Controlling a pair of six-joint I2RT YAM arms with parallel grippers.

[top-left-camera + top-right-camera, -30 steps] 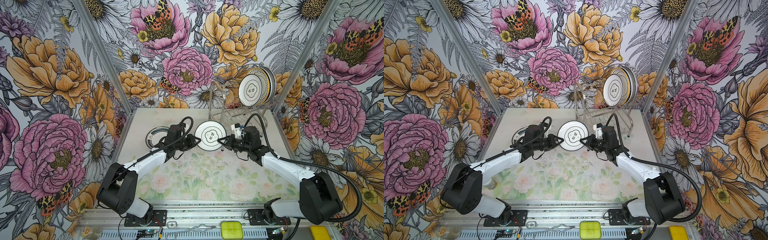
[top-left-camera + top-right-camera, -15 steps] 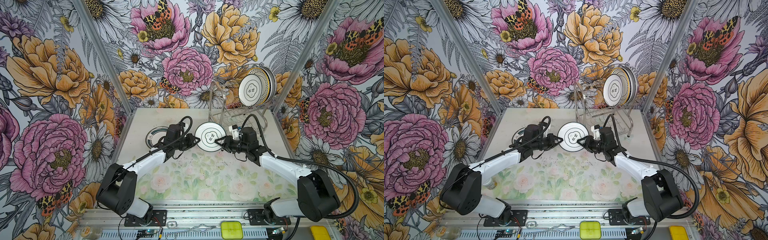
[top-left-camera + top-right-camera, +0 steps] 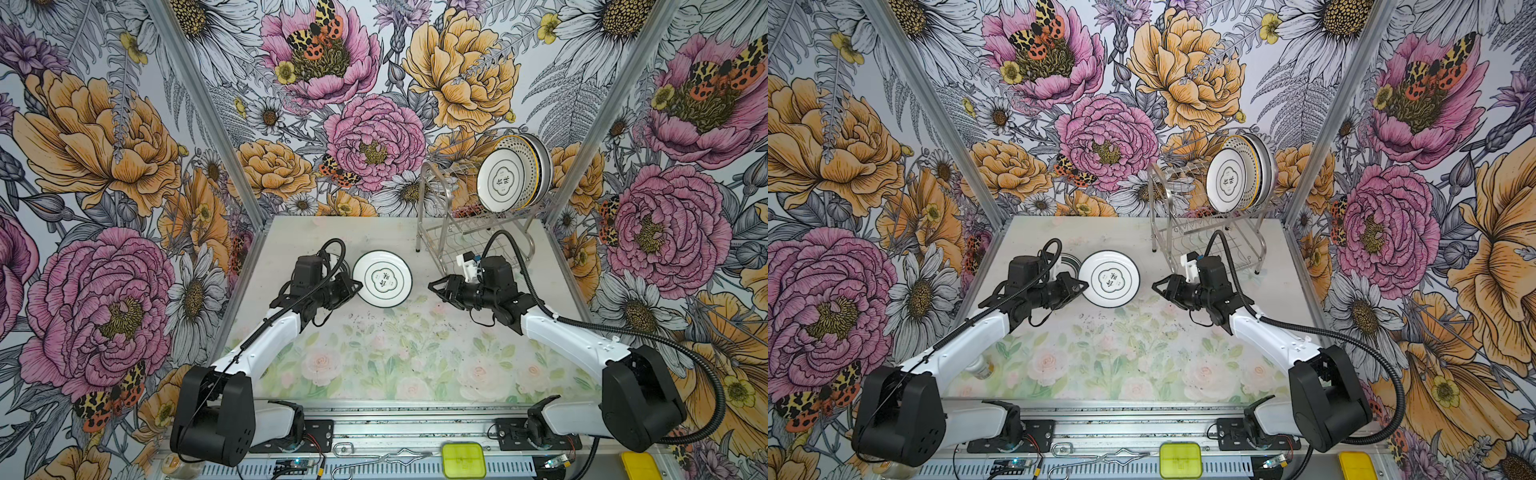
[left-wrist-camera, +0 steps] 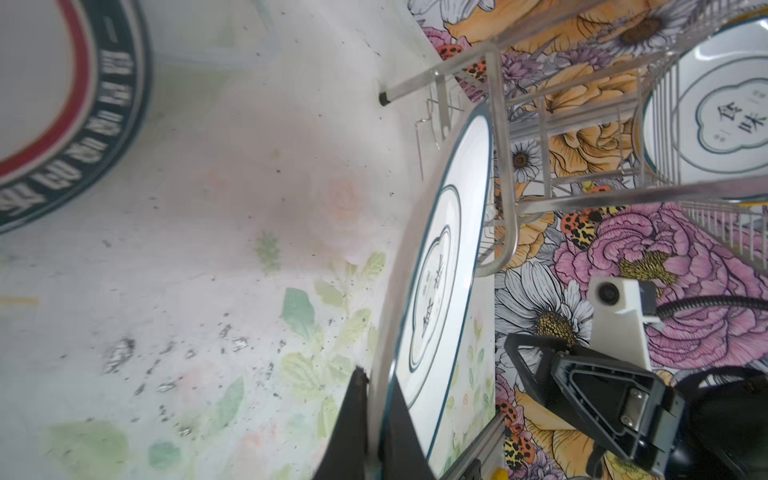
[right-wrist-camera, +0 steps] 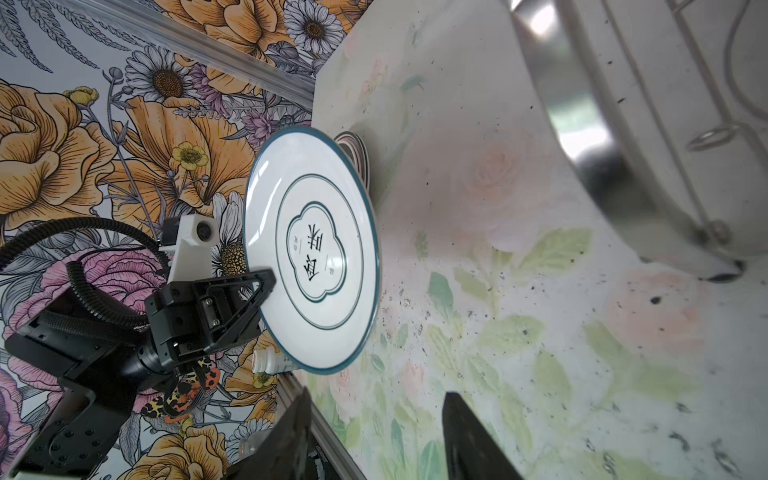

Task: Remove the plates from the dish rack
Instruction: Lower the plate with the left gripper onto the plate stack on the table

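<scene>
A white plate with a teal rim and black characters hangs tilted above the table, and my left gripper is shut on its left rim. My right gripper stands open to the right of that plate, apart from it, with nothing between its fingers. The steel dish rack stands at the back right. Several plates stand upright on its upper level. A striped-rim plate lies flat on the table behind my left gripper.
A small bottle lies at the table's left edge under the left arm. A yellow-green box and a wire hook sit on the front rail. The rack's legs stand close behind my right gripper.
My right gripper has opened and let go of the plate. My left gripper has closed on the plate's rim, and the plate has shifted slightly left.
</scene>
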